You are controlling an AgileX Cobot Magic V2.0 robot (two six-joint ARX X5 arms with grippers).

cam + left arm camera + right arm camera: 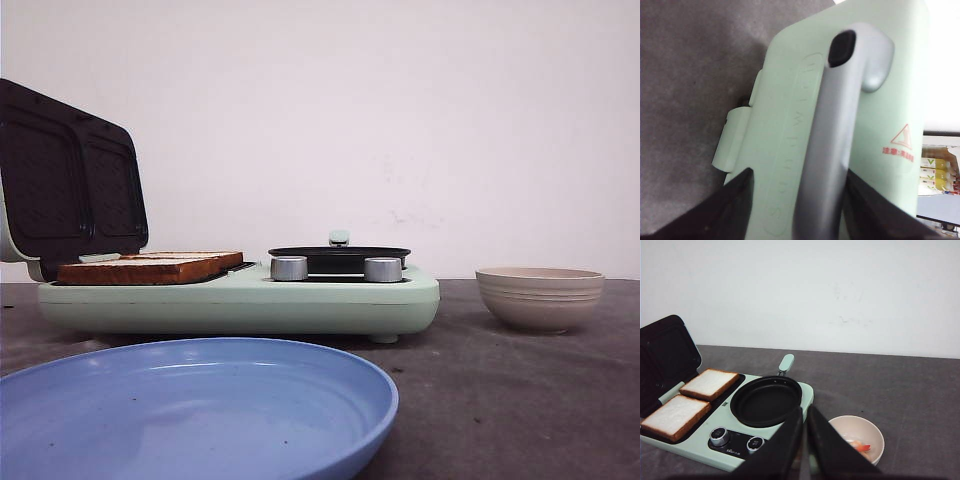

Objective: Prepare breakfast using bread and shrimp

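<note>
The left gripper (797,210) is straddling the grey handle (830,135) of the mint-green sandwich-maker lid (885,100), jaws apart. Two untoasted square bread slices (690,400) are lying on its plate; pink shrimp (860,445) are sitting in the beige ribbed bowl (872,432). The right gripper (805,440) is hovering, jaws nearly together. Closing should be slow and level.

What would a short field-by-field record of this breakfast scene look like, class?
bread: two slices side by side on the open sandwich plate
lid: raised
pan: empty, on the green cooker
shrimp: in the beige bowl
blue plate: empty, nearest the front camera
left gripper: straddling the lid's grey handle
right gripper: nearly closed, empty
</note>
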